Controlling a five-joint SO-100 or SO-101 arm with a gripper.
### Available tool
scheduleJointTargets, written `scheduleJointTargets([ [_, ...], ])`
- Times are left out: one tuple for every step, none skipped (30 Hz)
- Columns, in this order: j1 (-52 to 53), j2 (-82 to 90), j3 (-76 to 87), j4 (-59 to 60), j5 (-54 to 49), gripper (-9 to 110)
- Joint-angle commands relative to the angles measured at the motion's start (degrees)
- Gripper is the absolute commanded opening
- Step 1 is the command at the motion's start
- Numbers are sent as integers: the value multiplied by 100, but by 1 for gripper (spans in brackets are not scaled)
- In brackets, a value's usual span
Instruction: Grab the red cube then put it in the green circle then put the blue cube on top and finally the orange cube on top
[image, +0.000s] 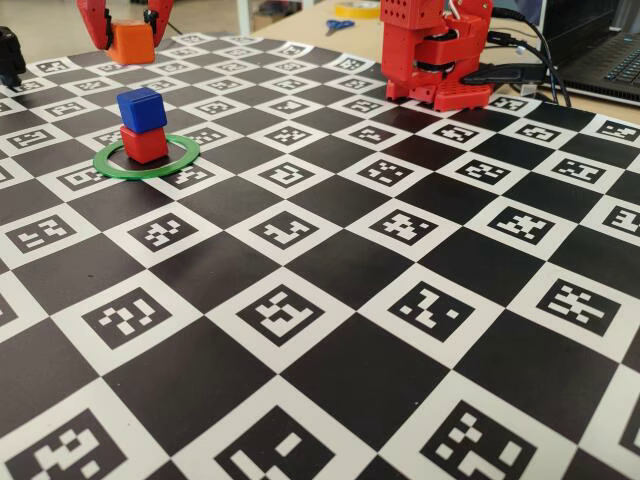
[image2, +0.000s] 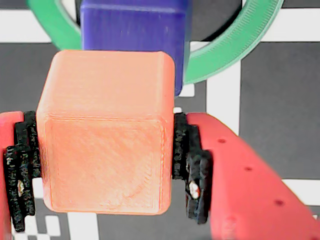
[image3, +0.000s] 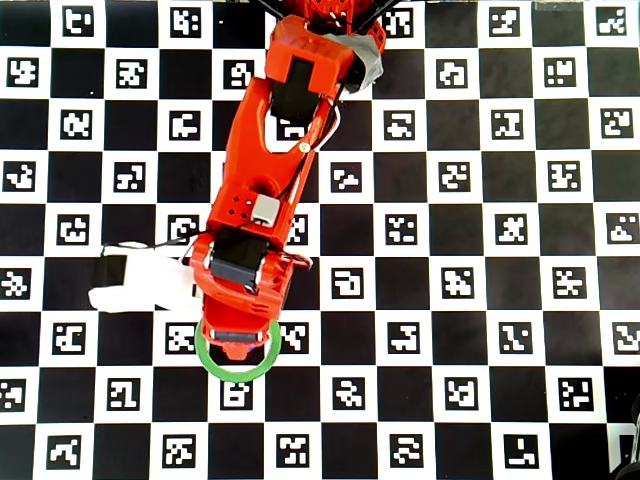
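Counts: three cubes total — one red cube (image: 145, 144), one blue cube (image: 141, 108), one orange cube (image: 131, 43). One green circle (image: 112, 166). One red robot arm (image3: 265, 170), with two fingers (image2: 250, 175) seen in the wrist view. One checkerboard table (image: 330, 360) with many printed marker squares. At the far edge in the fixed view: one pair of scissors (image: 339, 26), one laptop (image: 600, 50).

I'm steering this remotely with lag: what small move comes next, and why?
Probably carry the orange cube over the blue cube and ease down. The pincer grips it raised and offset in the fixed view, while blue already sits on the red cube inside the green circle.
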Motion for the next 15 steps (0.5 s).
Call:
scheduleJointTargets([
  [-44, 185, -519, 62, 9, 5],
  [-44, 176, -519, 53, 9, 5],
  [-44, 158, -519, 44, 0, 5],
  [-44, 132, -519, 44, 0, 5],
  [-44, 97, -519, 35, 0, 5],
  [-44, 70, -527, 18, 0, 5],
  [-44, 44, -527, 9, 0, 5],
  [-44, 26, -527, 0, 0, 5],
  [-53, 0, -527, -9, 0, 5],
  [-53, -9, -519, -18, -9, 5],
  [-53, -9, -501, -35, -9, 5],
  [-53, -9, -466, -53, -9, 5],
  [-53, -9, -448, -70, -18, 5],
  [-53, -9, -413, -88, -18, 5],
  [-53, -9, -387, -114, -18, 5],
])
